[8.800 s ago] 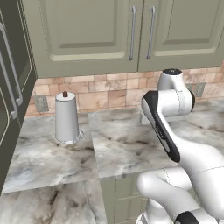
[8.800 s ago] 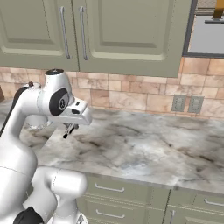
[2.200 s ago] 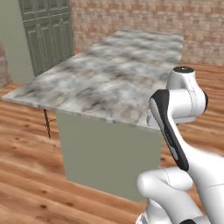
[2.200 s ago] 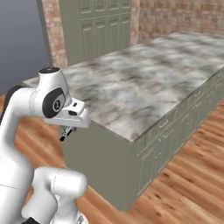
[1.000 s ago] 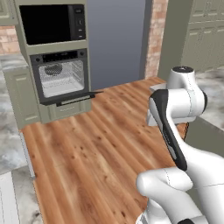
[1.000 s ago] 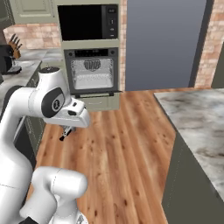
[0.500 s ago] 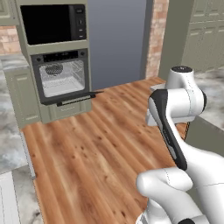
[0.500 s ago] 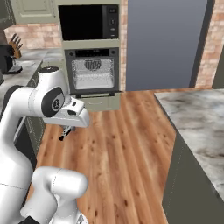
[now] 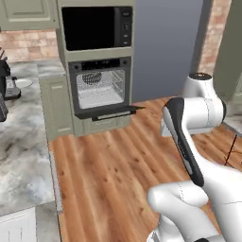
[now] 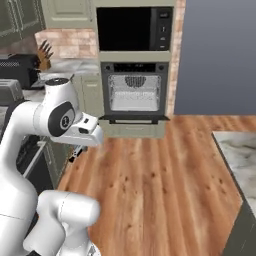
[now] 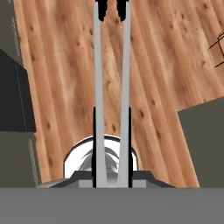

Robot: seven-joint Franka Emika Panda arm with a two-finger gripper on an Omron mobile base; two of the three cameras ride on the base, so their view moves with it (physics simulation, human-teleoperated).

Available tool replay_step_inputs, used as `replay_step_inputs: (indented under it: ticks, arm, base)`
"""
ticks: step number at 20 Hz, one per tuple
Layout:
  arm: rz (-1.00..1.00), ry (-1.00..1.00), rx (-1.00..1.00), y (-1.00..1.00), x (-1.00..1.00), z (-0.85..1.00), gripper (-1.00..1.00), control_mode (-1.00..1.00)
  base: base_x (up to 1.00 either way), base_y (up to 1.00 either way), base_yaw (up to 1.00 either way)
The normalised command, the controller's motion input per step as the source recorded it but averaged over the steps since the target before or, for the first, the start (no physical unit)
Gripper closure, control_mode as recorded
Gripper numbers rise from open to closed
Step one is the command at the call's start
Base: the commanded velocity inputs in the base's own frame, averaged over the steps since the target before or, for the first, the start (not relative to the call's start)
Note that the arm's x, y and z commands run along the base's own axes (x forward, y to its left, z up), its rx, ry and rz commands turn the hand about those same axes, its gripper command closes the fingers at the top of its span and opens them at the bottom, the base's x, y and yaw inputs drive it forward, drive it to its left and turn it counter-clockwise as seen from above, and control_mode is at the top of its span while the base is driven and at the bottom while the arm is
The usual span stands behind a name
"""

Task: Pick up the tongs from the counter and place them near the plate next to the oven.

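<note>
Here the tongs (image 11: 112,87) show 2 silver arms, black-tipped.

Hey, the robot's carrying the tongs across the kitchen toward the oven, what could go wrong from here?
1. The tongs stick out far beyond the gripper, held only at one end, so a swing may twist or drop them onto the wooden floor.
2. The oven door hangs open; the long tongs or the arm could clip it while approaching the counter.
</note>
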Motion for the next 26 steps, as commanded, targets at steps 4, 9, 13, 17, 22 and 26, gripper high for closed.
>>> replay_step_inputs:
  ticks: [4,9,13,17,22,26]
  arm:
    - [0.0,0.0,0.0,0.0,0.0,0.0,1.0,1.0]
    - [0.0,0.0,0.0,0.0,0.0,0.0,1.0,1.0]
    - [0.0,0.0,0.0,0.0,0.0,0.0,1.0,1.0]
    - [0.0,0.0,0.0,0.0,0.0,0.0,1.0,1.0]
    - [0.0,0.0,0.0,0.0,0.0,0.0,1.0,1.0]
    - [0.0,0.0,0.0,0.0,0.0,0.0,1.0,1.0]
  base:
    - [0.88,0.09,0.57]
    - [0.43,0.0,0.4]
    - [0.41,0.19,0.07]
    - [0.68,0.56,-0.04]
    - [0.68,0.55,-0.02]
    - [0.88,0.17,0.0]
